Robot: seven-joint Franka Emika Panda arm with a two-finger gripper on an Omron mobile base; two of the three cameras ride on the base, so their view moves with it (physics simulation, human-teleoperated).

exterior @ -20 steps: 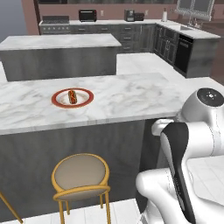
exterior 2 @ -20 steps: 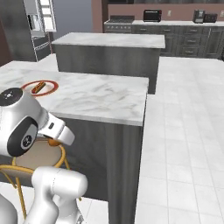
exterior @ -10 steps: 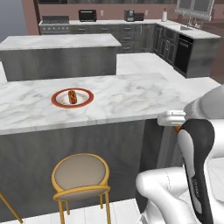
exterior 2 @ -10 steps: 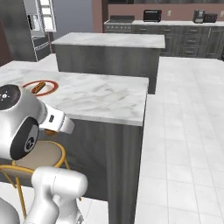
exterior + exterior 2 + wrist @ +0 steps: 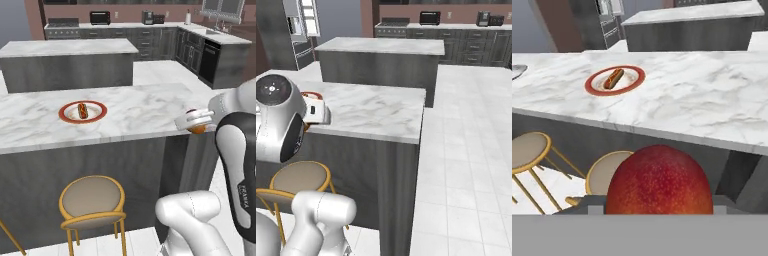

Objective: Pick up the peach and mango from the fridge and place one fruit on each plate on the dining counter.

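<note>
- Gripper (image 5: 196, 122) is closed around a fruit (image 5: 658, 181), red-orange and rounded, likely the mango; the fruit sits between the fingers.
- Gripper hangs well left of the right end of the dining counter (image 5: 140, 107), near its front edge.
- Red-rimmed plate (image 5: 83, 111) lies well apart on the counter, a hot dog (image 5: 82, 110) already on it.
- Grey plate (image 5: 516, 71) only peeks in at the far edge of the hand view.
- Marble top around the red-rimmed plate is bare, flat, glossy.
- Gold-legged round stools (image 5: 92, 200) stand below the counter front.
</note>
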